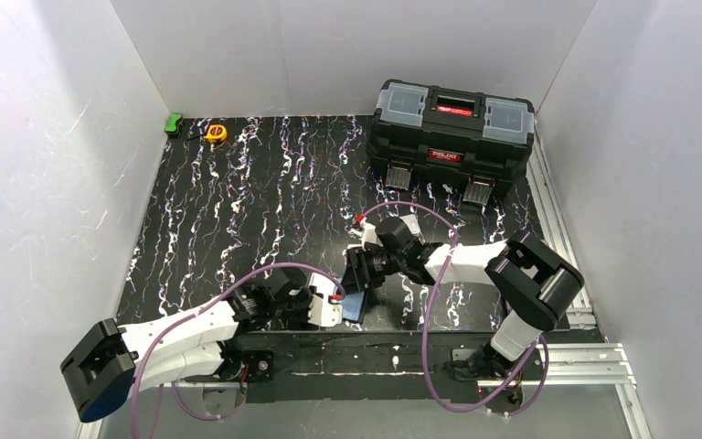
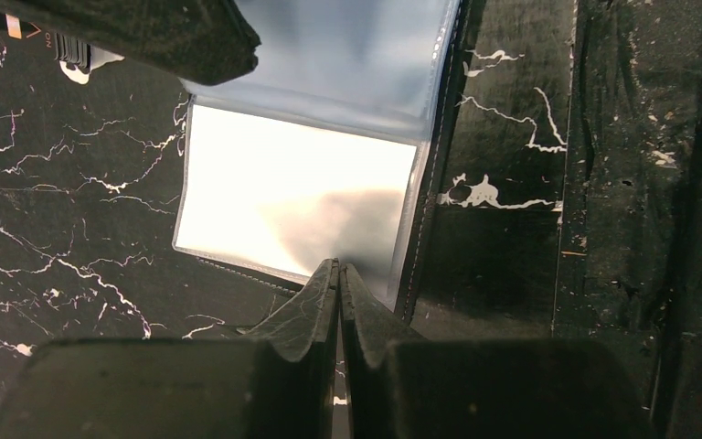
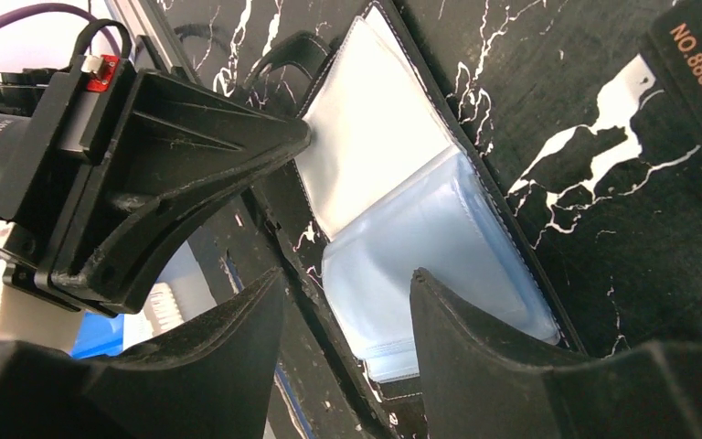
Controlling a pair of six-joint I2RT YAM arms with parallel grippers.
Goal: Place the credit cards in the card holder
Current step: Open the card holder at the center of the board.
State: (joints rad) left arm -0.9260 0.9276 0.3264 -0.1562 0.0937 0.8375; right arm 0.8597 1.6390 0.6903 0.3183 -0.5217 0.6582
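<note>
The card holder (image 3: 379,137) is lying open close to the near edge of the worktop (image 1: 238,210), about mid-width, right between the 2 arms. The left gripper (image 2: 339,270) has its fingers pinched tight together on the edge of 1 clear leaf, and it looks like it's holding that leaf up. The right gripper (image 3: 345,283) hovers over the bluish sleeves (image 3: 439,229) with its fingers about half spread and nothing between them. 1 dark card (image 3: 695,69) with an orange printed number shows just beside the holder, on the side away from the left gripper. I can't make out any others properly.

My guess on handling: the sleeves are floppy, slick film, so they'll buckle if shoved. The holder looks light and will probably skate unless it's pinned down. Cards are thin, stiff and flat on the worktop, so I'd take 1 by its long edges and feed a short edge into the pocket mouth.
</note>
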